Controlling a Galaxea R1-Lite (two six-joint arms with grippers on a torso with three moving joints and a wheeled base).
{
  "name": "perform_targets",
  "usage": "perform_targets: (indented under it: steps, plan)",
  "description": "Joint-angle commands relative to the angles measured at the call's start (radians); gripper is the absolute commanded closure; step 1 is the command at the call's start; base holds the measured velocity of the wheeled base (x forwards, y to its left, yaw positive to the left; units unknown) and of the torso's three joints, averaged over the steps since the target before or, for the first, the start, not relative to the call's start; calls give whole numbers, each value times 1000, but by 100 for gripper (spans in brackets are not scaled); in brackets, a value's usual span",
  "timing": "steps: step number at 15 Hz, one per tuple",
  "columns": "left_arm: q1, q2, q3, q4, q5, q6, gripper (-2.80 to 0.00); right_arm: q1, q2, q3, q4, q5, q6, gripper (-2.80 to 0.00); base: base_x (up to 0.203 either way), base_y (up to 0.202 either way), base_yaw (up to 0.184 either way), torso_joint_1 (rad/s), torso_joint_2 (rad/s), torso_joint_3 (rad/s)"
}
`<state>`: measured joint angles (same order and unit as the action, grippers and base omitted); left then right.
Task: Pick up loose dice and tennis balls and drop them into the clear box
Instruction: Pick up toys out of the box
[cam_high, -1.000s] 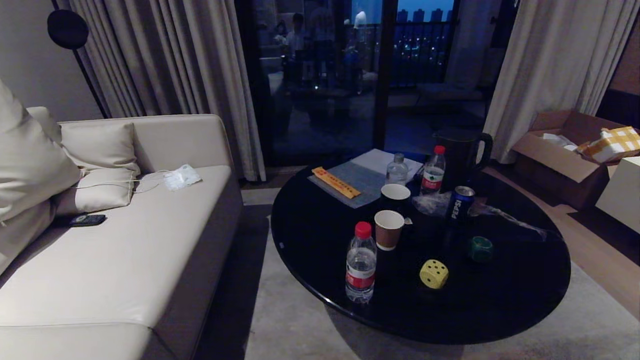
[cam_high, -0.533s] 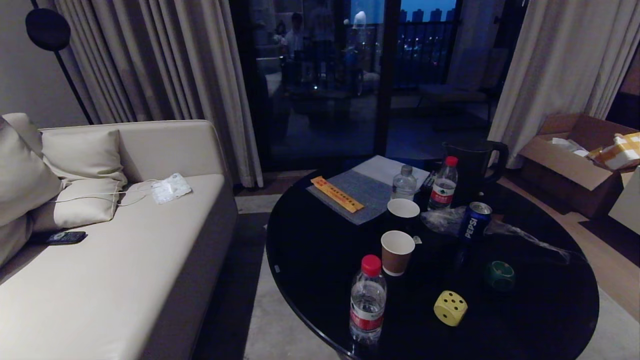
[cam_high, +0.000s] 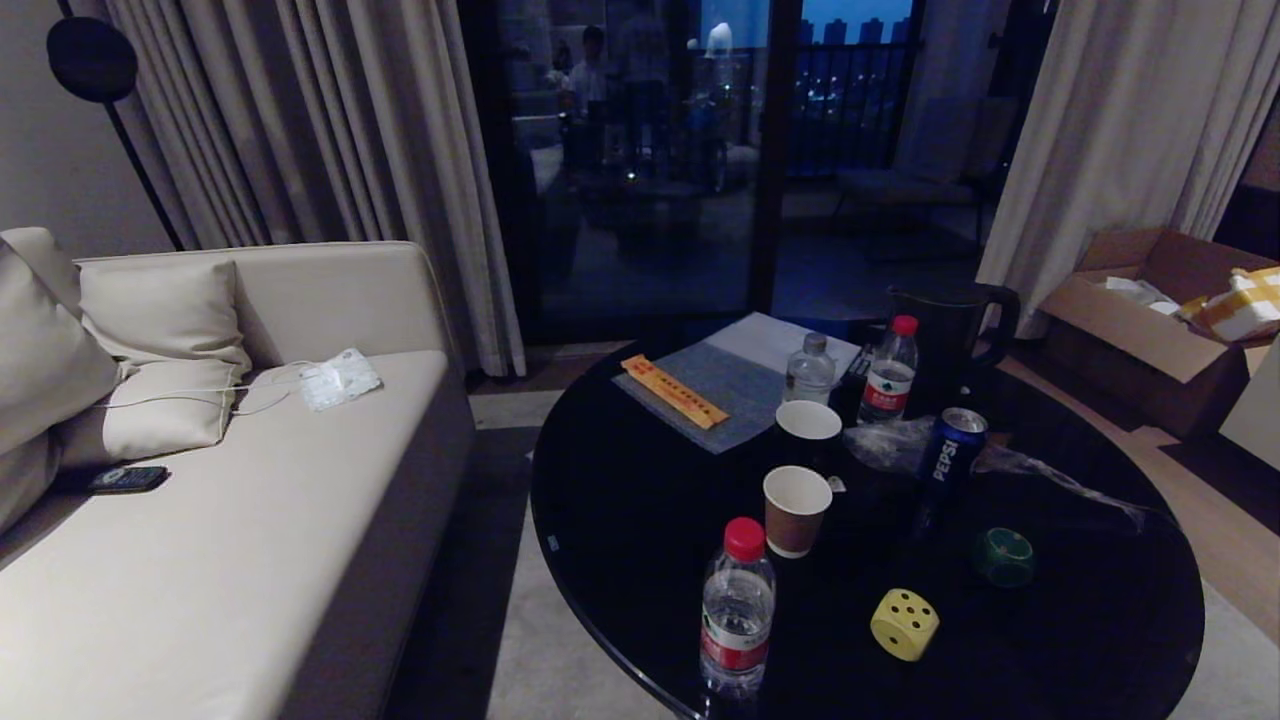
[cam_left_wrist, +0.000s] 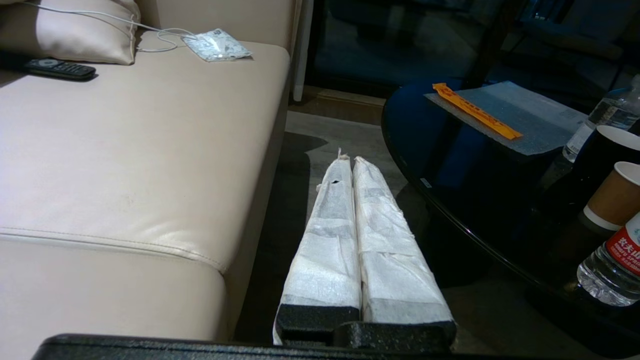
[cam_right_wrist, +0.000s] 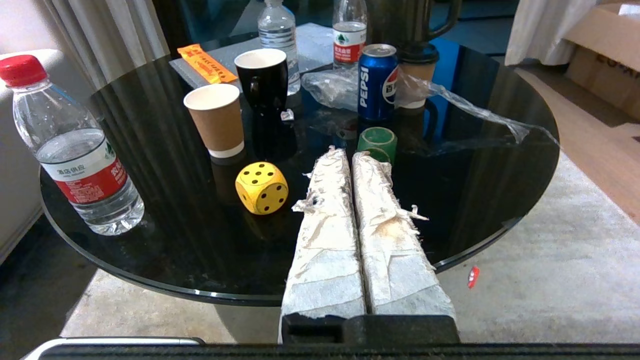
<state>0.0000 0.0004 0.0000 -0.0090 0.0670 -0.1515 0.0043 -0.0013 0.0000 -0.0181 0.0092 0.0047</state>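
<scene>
My right fingers (cam_right_wrist: 351, 155), clenched on nothing, hang over the near edge of the round black table (cam_right_wrist: 490, 165); my left fingers (cam_left_wrist: 348, 162), likewise pressed together and empty, hang between sofa (cam_left_wrist: 125, 150) and table. A yellow die (cam_high: 904, 624) lies at the head view's lower right, a dark green die (cam_high: 1003, 556) just above and right of it, below the Pepsi can (cam_high: 950, 446).

White "PEPSI" lettering runs up the side of a blue aluminium can (cam_right_wrist: 377, 82) standing on the round black glass table (cam_right_wrist: 500, 150), while other labels there stay unreadable.
</scene>
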Motion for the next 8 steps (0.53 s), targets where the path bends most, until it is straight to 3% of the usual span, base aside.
perform_targets:
  steps: [1,8]
  plan:
    - [0,0,0,0,0,-2,0,0,0,9,0,2,0,0,0,0,0,0,0,0]
    - [0,0,0,0,0,-3,0,0,1,9,0,0,-2,0,0,0,0,1,3,-176]
